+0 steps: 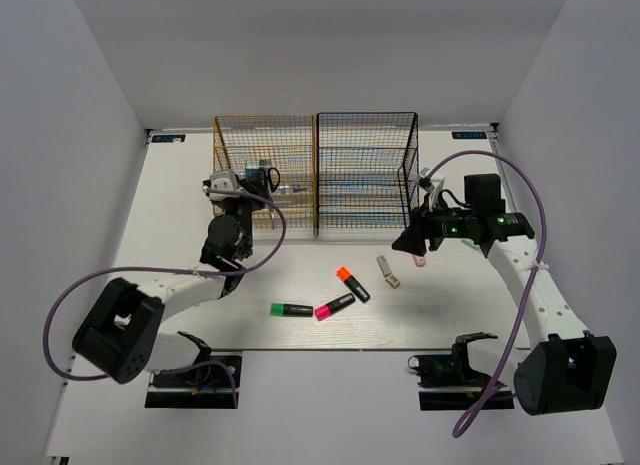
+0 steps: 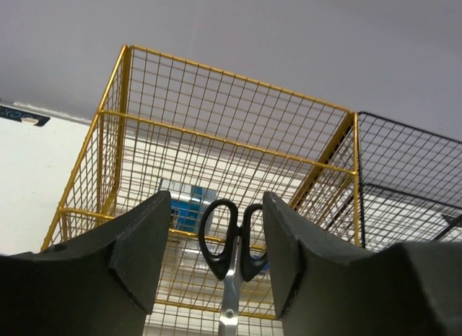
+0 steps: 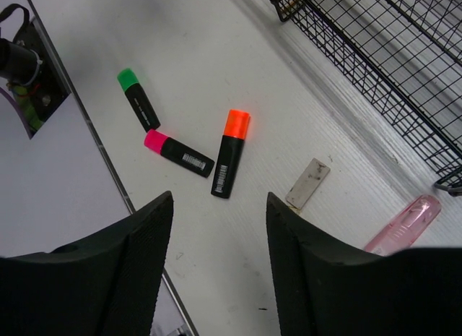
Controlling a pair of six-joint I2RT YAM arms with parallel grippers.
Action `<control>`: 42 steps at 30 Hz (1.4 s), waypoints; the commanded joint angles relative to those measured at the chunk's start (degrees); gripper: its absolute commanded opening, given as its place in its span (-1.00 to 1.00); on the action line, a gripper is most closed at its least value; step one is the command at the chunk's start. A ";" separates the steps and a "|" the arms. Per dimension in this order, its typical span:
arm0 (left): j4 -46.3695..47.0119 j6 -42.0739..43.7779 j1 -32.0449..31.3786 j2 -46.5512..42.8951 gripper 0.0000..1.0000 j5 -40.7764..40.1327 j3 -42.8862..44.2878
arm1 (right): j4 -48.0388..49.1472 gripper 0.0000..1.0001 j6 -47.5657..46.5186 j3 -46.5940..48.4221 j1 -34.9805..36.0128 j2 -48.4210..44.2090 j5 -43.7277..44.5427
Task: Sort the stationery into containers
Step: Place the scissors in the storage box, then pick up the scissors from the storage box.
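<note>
My left gripper (image 2: 216,206) is open at the front of the golden-yellow rack (image 2: 216,112). The black-handled scissors (image 2: 231,242) stand between its fingers, handles toward the rack, the right handle against the right finger. The blue tub (image 2: 184,206) shows behind the mesh. My right gripper (image 3: 220,206) is open and empty above the table, near the black rack (image 1: 365,175). Below it lie the green (image 3: 138,99), pink (image 3: 179,153) and orange (image 3: 231,154) highlighters, a beige piece (image 3: 308,183) and a pink piece (image 3: 404,224).
The two racks stand side by side at the back of the table (image 1: 180,245), the golden-yellow one (image 1: 265,170) on the left. The highlighters lie in the middle front (image 1: 334,307). White walls close the sides and back. The table's front edge (image 1: 330,347) is close.
</note>
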 commanded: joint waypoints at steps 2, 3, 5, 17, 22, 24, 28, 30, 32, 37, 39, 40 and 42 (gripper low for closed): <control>-16.81 -3.23 -0.33 -9.90 0.17 2.37 1.99 | -0.35 0.21 -1.00 0.04 -0.47 0.53 -1.60; -22.69 -4.11 -0.41 -11.32 -0.07 2.55 5.31 | -0.27 0.21 -1.09 0.04 -0.39 0.53 -1.52; -50.02 -9.37 0.11 -14.32 -0.47 2.47 15.23 | -0.44 0.24 -1.18 0.12 -0.38 0.79 -1.51; -97.42 -27.23 8.55 -2.23 0.36 16.95 39.59 | -0.88 0.24 -1.00 0.39 -0.30 1.58 -1.96; -100.19 -27.41 8.38 5.00 -0.80 19.86 46.56 | -0.71 0.24 -1.18 0.30 -0.56 1.58 -1.87; -97.74 -26.97 8.46 6.06 -0.78 20.13 46.74 | -0.79 0.24 -1.26 0.30 -0.39 1.76 -1.78; -99.04 -26.62 8.46 9.67 -0.53 21.19 50.34 | -0.89 0.24 -1.70 0.39 -0.47 1.84 -2.04; -98.44 -26.53 8.37 10.37 -0.46 21.45 51.31 | -1.06 0.24 -1.97 0.12 -0.47 2.11 -1.87; -97.38 -26.79 8.55 10.90 -0.40 21.45 50.96 | -1.32 0.24 -2.14 0.30 -0.30 2.11 -2.13; -92.63 -27.06 8.46 10.99 -0.35 22.51 49.64 | -1.50 0.24 -2.58 0.39 -0.30 2.46 -2.22; -91.93 -26.79 8.46 11.34 -0.32 22.68 49.73 | -1.76 0.24 -2.76 0.30 -0.30 2.72 -2.31; -92.01 -26.79 8.46 11.69 -0.27 22.77 50.43 | -1.59 0.24 -2.76 0.56 -0.30 2.72 -2.39; -91.75 -26.00 8.46 12.48 -0.27 22.86 50.79 | -1.76 0.24 -2.94 0.48 -0.30 2.90 -2.31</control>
